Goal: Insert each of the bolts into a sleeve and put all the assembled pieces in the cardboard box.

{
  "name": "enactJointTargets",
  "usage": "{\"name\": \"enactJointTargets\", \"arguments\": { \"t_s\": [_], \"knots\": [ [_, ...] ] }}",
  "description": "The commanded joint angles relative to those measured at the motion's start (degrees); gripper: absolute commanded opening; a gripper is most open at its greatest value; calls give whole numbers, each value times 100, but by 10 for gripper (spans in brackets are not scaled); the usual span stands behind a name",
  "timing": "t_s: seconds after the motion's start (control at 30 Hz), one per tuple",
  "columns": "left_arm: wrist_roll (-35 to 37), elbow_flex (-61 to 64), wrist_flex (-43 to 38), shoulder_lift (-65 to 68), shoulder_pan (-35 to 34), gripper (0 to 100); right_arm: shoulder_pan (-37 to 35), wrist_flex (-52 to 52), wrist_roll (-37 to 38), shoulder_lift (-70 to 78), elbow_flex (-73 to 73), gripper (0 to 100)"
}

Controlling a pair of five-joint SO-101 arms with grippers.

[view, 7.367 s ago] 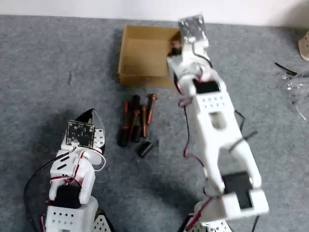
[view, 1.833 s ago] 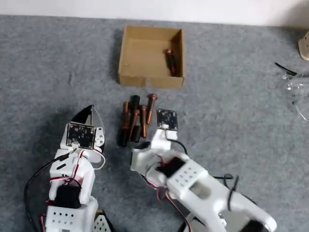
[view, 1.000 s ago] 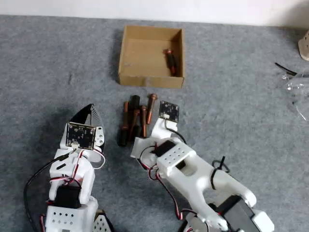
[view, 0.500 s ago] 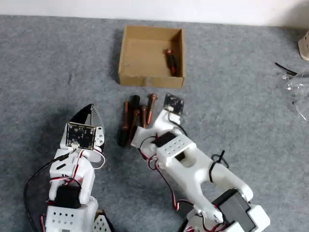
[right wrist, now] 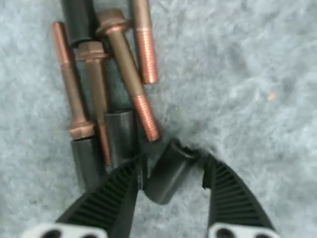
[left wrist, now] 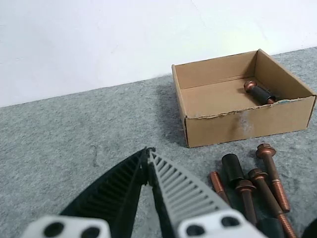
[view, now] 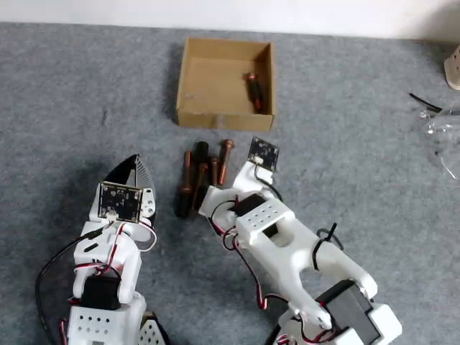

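Observation:
The cardboard box [view: 215, 86] stands at the far middle of the carpet, with one bolt-in-sleeve piece [view: 252, 90] lying inside. Several copper bolts [view: 224, 159] and black sleeves [view: 200, 152] lie in a pile in front of it. My right gripper [right wrist: 173, 163] is open low over the carpet, its fingers [right wrist: 116, 196] on either side of a loose black sleeve [right wrist: 166, 173] at the near end of the pile. My left gripper [left wrist: 147, 154] is shut and empty, left of the pile. The box [left wrist: 237, 116] and the piece [left wrist: 260, 91] in it lie ahead of it.
The right arm [view: 277, 233] lies over the near right side of the pile. Clear plastic and cables [view: 435, 118] sit at the far right edge. Grey carpet [view: 93, 93] lies open to the left of the box and pile.
The right arm has come back from the box and lowered onto the near end of the pile, over the loose sleeve. In the last second its wrist shifted slightly farther right. The left arm stayed still.

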Motion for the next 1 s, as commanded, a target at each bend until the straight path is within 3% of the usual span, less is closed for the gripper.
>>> {"name": "enactJointTargets", "arguments": {
  "t_s": [0.0,0.97],
  "knots": [
    [-44,110,-105,-22,-31,7,75,-101,-35,303,-330,132],
    [-35,110,-97,-22,-31,7,-189,-92,-18,374,-321,127]
  ]
}}
